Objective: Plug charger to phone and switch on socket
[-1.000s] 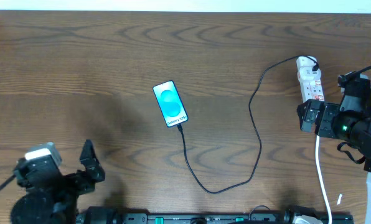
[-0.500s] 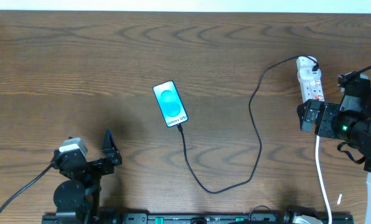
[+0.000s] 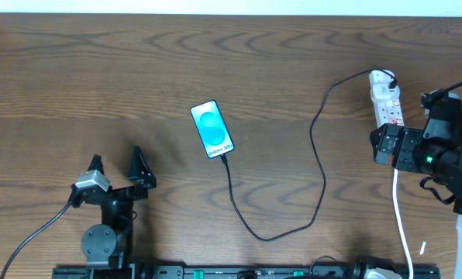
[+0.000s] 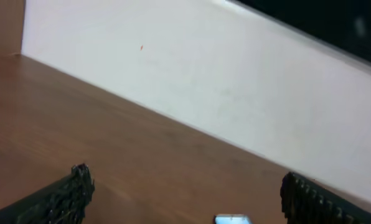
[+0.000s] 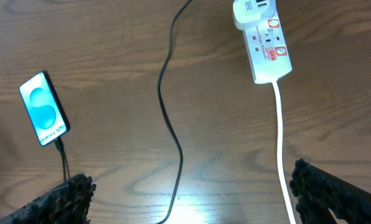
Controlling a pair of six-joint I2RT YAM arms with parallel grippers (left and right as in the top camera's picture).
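The phone (image 3: 212, 129) lies screen up in the middle of the table, its blue-and-cyan screen lit. The charger's thin black cable (image 3: 321, 163) runs from a plug at the phone's near end, loops right and up to the socket (image 3: 386, 99), a white power strip with red marks at the right. The phone (image 5: 43, 108), the cable (image 5: 170, 124) and the socket (image 5: 266, 42) show in the right wrist view. My left gripper (image 3: 116, 166) is open and empty at the front left. My right gripper (image 5: 188, 193) is open and empty, just in front of the socket.
The socket's thick white cord (image 3: 401, 225) runs toward the front edge at the right. A white wall (image 4: 235, 93) borders the table's far side. A sliver of the phone (image 4: 232, 219) shows at the bottom of the left wrist view.
My left arm has swung right and turned, so its gripper now points toward the table's far side. The right arm, phone, cable and socket have not moved.
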